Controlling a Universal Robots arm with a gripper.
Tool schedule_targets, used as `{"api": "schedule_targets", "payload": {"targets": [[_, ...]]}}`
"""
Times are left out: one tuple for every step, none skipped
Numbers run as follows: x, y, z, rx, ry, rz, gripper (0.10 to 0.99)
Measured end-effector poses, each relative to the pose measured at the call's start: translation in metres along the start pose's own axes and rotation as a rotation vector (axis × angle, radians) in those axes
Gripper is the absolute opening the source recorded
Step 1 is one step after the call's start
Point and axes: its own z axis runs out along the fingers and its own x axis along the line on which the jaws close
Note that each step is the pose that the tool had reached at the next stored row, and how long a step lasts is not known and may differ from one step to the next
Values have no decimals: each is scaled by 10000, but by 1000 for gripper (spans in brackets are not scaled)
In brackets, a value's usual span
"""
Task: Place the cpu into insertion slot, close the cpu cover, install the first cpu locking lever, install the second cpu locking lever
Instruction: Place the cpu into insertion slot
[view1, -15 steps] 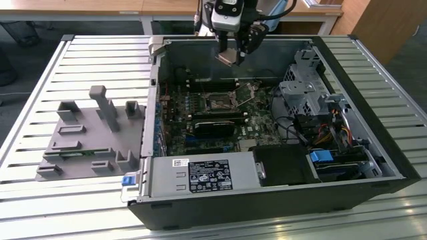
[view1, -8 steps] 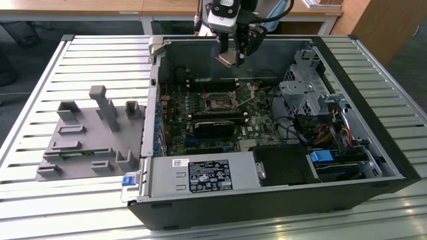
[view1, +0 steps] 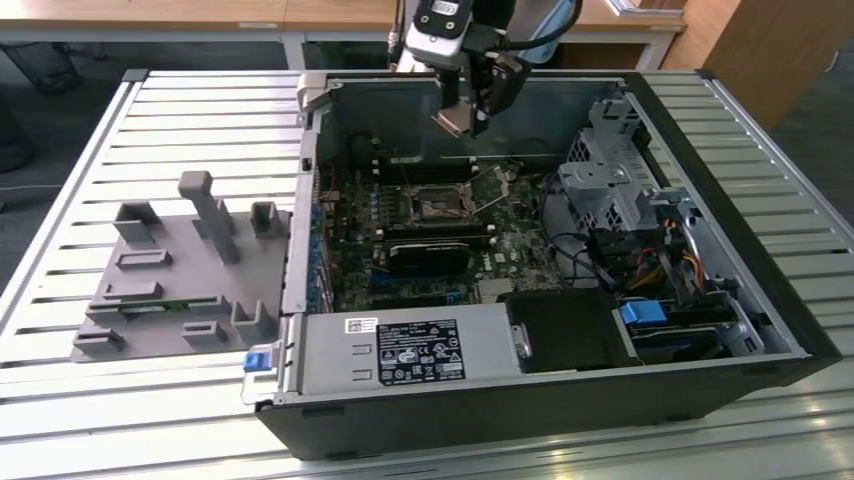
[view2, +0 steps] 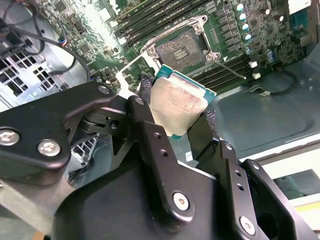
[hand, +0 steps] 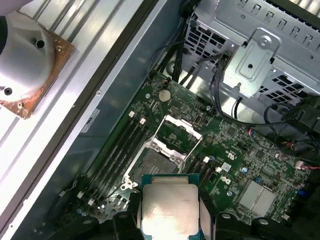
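The cpu (view2: 177, 102) is almost square, with two sides slightly longer; its dull metal face looks toward the cameras in both wrist views, a bit tilted; the gripper (view1: 463, 122) pinches it by two edges, one finger on each side; the arm points down into the open computer case (view1: 507, 425); the cpu hangs in the air, apart from the insertion slot (hand: 157, 162); the cpu cover (hand: 184, 126) is flipped open beside the slot.
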Motion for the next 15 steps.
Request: {"api": "schedule_targets", "payload": {"targets": [[1,0,4,-3,-10,121,541],[1,0,8,-7,-22,263,541],[1,0,11,-10,-37,421,541],[1,-1,15,-13,-52,605,541],[1,-1,19,-17,-68,783,541],[1,-1,23,-19,-85,963,541],[1,-2,28,-23,-101,1142,541],[1,-2,33,-25,-118,1332,541],[1,-2,38,-29,-134,1506,541],[1,-3,42,-31,-149,1673,541],[0,-3,47,-35,-162,1837,541],[0,-4,52,-39,-177,2011,541],[0,-4,56,-42,-194,2190,541],[0,-5,62,-46,-209,2368,541],[0,-5,68,-49,-227,2565,541]]}}
